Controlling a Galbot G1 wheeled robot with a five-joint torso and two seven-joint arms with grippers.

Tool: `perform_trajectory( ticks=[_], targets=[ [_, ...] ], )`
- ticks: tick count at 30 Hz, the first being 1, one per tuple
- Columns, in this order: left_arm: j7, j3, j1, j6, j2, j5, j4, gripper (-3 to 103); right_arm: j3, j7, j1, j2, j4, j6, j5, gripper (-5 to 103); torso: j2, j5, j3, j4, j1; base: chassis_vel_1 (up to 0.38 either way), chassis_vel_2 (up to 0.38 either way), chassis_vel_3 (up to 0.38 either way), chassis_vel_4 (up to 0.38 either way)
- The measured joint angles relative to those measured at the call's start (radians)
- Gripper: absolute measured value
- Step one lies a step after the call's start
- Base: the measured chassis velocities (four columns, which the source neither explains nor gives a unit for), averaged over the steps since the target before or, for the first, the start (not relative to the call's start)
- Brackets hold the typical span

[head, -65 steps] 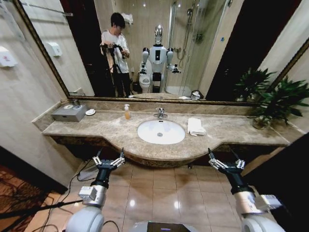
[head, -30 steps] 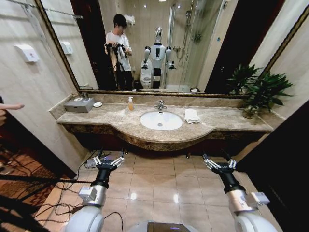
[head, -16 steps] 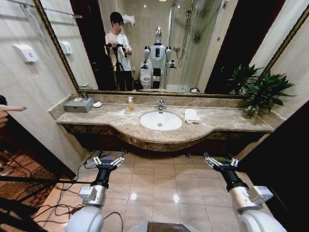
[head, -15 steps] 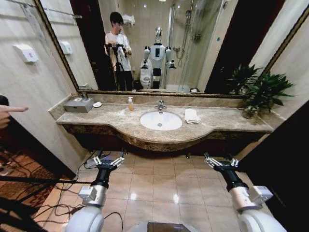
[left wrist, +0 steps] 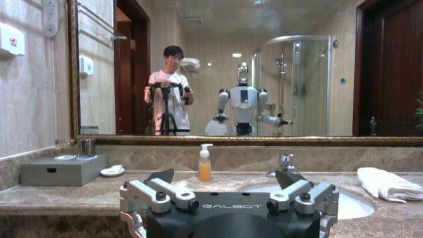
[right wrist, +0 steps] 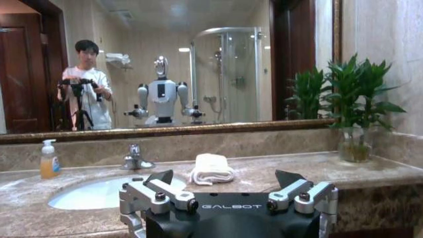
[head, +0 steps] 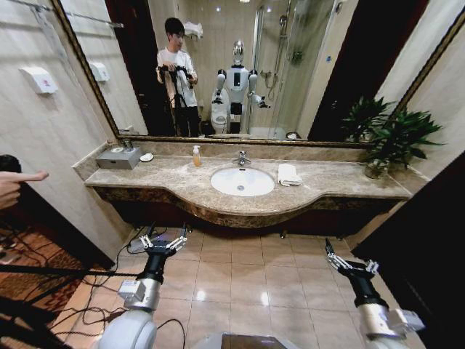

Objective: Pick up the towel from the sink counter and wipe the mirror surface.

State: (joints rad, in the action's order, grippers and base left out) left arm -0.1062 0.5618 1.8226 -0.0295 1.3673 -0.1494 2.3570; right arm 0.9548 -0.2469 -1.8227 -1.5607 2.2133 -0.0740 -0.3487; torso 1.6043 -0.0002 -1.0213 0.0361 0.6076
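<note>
head view looks down on the sink counter (head: 327, 190), its curved front bulging toward the robot, with the oval white basin (head: 242, 182) set in the middle and the chrome faucet (head: 241, 157) behind it. the towel (head: 289, 174) lies folded on the counter just beside the basin, on the robot's right of it, untouched. the mirror (head: 240, 69) runs along the wall above the counter in its dark frame, reflecting the white robot. an orange soap bottle (head: 196, 155) stands at the back of the counter on the robot's left of the faucet, a grey box (head: 118, 157) sits at the far left end, and a potted plant (head: 392, 142) stands at the far right end. the left gripper (head: 164, 243) is held up high, well short of the counter, its fingers spread apart and holding nothing. the right gripper (head: 349, 264) is also held up high, nearer the robot's right side, fingers likewise apart and empty. in the right wrist view the towel (right wrist: 211, 169) rests beyond the parted fingers, near the faucet (right wrist: 135, 157).
</note>
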Motion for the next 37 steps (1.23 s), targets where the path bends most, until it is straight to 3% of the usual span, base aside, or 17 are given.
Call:
perform_trajectory(
  ticks=[12, 23, 37],
  targets=[
    [0.000, 0.000, 0.000, 0.000, 0.000, 0.000, 0.000, 100, -0.043, 0.004, -0.005, -0.029, 0.069, 0.062, 0.042, 100, 0.000, 0.0001, 0.000, -0.0001, 0.000, 0.000, 0.000, 0.000, 0.000],
    [0.000, 0.000, 0.000, 0.000, 0.000, 0.000, 0.000, 100, -0.062, 0.079, 0.024, -0.047, 0.159, 0.221, 0.106, 100, 0.000, 0.0001, 0.000, -0.0001, 0.000, 0.000, 0.000, 0.000, 0.000],
    [0.000, 0.000, 0.000, 0.000, 0.000, 0.000, 0.000, 100, -0.093, 0.040, 0.037, -0.049, 0.171, 0.230, 0.137, 100, 0.000, 0.0001, 0.000, -0.0001, 0.000, 0.000, 0.000, 0.000, 0.000]
  ],
)
